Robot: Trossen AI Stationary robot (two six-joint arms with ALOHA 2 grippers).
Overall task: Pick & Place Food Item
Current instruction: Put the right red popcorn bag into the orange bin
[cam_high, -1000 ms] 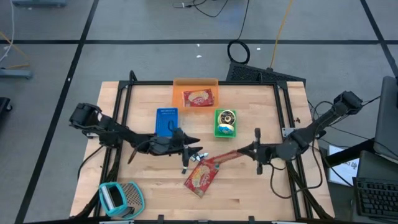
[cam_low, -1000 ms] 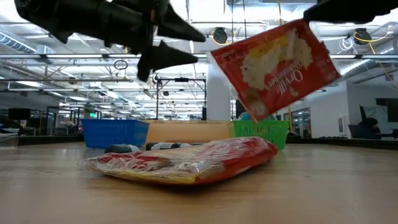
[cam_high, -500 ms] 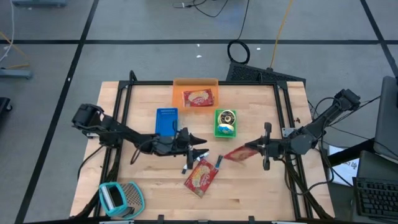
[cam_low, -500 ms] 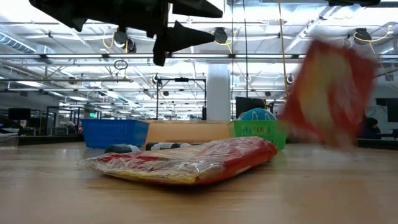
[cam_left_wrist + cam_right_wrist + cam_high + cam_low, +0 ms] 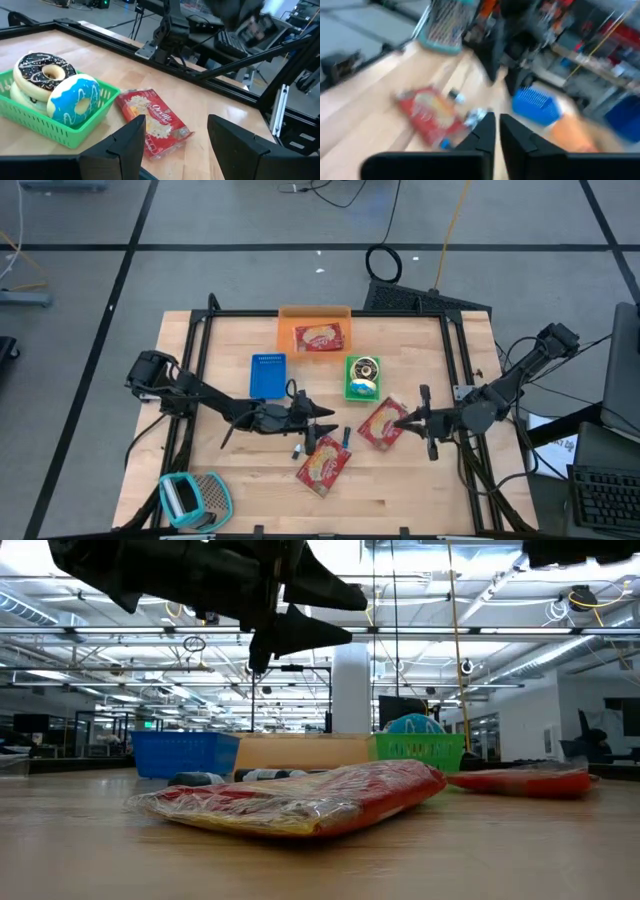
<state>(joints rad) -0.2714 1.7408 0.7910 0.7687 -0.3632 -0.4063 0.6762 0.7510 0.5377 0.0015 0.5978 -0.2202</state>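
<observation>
Left end effector [image 5: 322, 420] hovers above the middle of the wooden desk [image 5: 400, 490], its two dark fingers spread apart and holding nothing. It points toward the robot's right side, where a red popcorn packet [image 5: 381, 423] lies flat on the desk — ahead of the spread fingers and slightly off to one side in the left wrist view. The packet's long axis runs diagonally across the desk, slanted to the line the fingers point along. A second red packet [image 5: 323, 465] lies nearer the front edge, just below the left end effector in the high view.

Right end effector [image 5: 408, 420] sits just beside the popcorn packet on its far side, fingers drawn nearly together with nothing between them — the packet lies free on the desk. A green basket of doughnuts [image 5: 362, 377] stands just behind the packet.

Both end effectors are near the packet; the right looks closer, but only the left stands ready to grasp, so it would likely need to roll to meet the packet's narrow side.
</observation>
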